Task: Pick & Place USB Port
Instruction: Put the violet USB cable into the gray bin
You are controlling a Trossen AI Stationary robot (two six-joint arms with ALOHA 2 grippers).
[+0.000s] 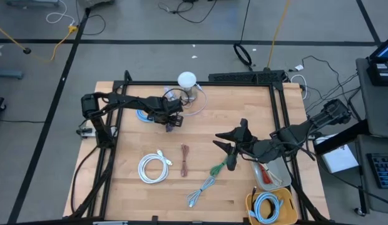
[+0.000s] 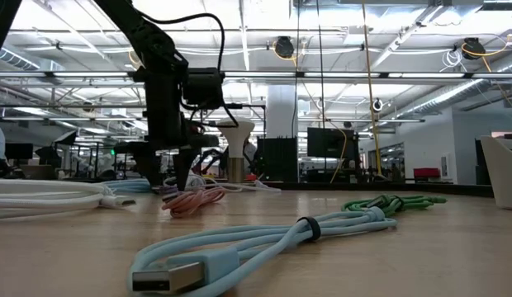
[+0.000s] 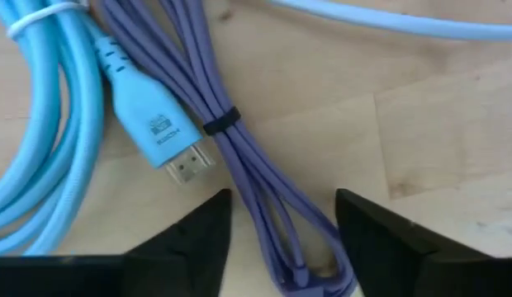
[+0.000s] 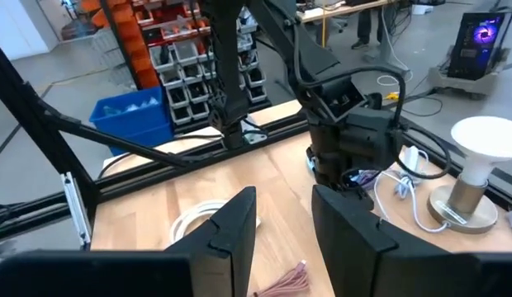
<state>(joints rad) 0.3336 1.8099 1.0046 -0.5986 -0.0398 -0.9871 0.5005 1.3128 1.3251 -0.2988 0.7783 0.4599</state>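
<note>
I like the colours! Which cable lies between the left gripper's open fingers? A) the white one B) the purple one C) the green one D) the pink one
B: in the left wrist view the purple cable runs straight between the open left gripper fingers.

Braided purple cable (image 3: 239,157), wooden table (image 3: 421,124)
</note>
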